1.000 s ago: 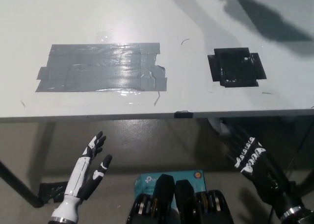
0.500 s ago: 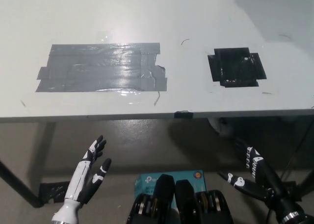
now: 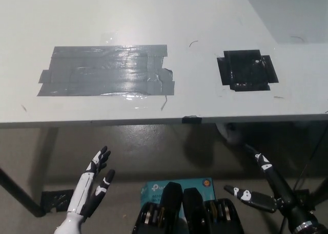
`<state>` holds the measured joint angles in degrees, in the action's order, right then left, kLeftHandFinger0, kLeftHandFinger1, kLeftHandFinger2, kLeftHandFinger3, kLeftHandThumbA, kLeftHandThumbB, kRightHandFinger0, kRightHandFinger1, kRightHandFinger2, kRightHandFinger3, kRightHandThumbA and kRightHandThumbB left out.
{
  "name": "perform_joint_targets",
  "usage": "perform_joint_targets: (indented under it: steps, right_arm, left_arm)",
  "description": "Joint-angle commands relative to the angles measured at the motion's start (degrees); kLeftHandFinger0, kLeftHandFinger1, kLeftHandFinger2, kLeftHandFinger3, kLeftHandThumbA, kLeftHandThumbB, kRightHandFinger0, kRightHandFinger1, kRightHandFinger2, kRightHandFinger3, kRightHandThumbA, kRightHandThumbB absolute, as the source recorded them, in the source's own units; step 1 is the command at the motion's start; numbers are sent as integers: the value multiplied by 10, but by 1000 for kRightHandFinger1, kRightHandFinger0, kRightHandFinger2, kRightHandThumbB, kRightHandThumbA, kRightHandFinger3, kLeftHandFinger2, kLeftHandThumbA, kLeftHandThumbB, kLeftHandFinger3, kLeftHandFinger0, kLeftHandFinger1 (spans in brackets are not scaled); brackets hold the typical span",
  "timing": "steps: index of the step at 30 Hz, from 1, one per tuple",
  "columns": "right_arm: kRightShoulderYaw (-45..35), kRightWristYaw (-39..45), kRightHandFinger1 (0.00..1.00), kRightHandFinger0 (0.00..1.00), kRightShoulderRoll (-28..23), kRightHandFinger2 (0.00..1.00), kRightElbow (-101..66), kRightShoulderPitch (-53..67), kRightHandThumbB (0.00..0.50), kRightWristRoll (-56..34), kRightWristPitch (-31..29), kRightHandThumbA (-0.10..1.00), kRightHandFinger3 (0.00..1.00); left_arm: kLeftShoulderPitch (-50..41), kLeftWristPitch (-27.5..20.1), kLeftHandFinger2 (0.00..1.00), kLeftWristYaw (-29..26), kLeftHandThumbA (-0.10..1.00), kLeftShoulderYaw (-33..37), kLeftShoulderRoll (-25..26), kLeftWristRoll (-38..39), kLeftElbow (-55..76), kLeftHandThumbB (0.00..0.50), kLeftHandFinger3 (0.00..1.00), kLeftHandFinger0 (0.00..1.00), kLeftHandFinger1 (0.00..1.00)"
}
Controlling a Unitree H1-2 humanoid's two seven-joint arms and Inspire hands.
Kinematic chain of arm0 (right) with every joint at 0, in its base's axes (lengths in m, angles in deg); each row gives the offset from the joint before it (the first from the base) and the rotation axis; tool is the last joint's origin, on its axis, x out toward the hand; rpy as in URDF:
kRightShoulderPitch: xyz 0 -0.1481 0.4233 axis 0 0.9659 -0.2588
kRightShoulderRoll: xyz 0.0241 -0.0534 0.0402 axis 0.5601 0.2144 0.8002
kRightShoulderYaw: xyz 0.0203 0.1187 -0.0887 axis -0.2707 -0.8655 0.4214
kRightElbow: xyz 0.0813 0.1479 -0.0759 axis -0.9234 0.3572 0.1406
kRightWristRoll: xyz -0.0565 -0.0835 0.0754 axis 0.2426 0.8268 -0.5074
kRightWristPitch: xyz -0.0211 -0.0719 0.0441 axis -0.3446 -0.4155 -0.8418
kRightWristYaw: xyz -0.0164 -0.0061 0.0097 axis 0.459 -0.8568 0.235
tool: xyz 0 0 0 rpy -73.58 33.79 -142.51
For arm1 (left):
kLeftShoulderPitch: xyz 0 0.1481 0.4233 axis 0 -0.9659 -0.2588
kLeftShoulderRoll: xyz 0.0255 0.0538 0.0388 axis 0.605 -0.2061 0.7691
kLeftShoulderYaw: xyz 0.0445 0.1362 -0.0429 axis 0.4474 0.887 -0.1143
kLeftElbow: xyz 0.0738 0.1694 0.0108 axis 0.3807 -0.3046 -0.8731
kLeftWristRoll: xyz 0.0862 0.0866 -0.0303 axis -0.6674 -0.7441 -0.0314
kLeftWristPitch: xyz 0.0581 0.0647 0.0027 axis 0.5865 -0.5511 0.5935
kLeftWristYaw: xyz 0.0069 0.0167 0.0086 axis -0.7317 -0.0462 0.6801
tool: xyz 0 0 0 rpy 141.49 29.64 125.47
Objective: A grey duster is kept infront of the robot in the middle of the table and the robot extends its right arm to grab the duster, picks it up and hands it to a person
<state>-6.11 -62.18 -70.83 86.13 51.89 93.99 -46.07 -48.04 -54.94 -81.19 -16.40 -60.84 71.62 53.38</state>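
Observation:
No grey duster shows anywhere in the head view. My black right hand (image 3: 271, 190) hangs low at the bottom right, below the table's front edge, open with its fingers spread and nothing in it. My white left hand (image 3: 92, 185) rests at the lower left, also below the table edge, open and holding nothing. No person is in view.
The white table (image 3: 154, 19) carries a wide patch of grey tape (image 3: 105, 70) left of the middle and a black tape square (image 3: 247, 70) on the right. Its front edge (image 3: 102, 122) runs across the picture. A teal box (image 3: 177, 187) lies on the floor below.
My right hand has dropped lower and drawn back toward the bottom right, with its fingers spreading. The dark shadow at the table's far right corner is gone. My left hand sank slightly.

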Motion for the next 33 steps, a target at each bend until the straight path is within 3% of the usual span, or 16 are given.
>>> perform_joint_targets:
  steps: [1, 21, 33]
  right_arm:
    - [-6, -4, 1000, 1000, -6, 1000, -13, -1, 379, 35, -32, 1000, 1000]
    - [-4, 3, 1000, 1000, 3, 1000, -15, 18, 333, 59, -37, 997, 1000]
    - [-2, 1, 1000, 1000, 4, 1000, -5, 13, 338, 79, -48, 1000, 1000]
  left_arm:
    - [-4, -21, 1000, -15, 912, -1, -1, -7, 8, 300, 1000, 1000, 1000]
    - [-20, -21, 1000, -15, 893, 1, 1, -1, 11, 304, 1000, 1000, 1000]
    - [-16, -21, 1000, -15, 898, -1, 2, 0, 10, 296, 1000, 1000, 1000]
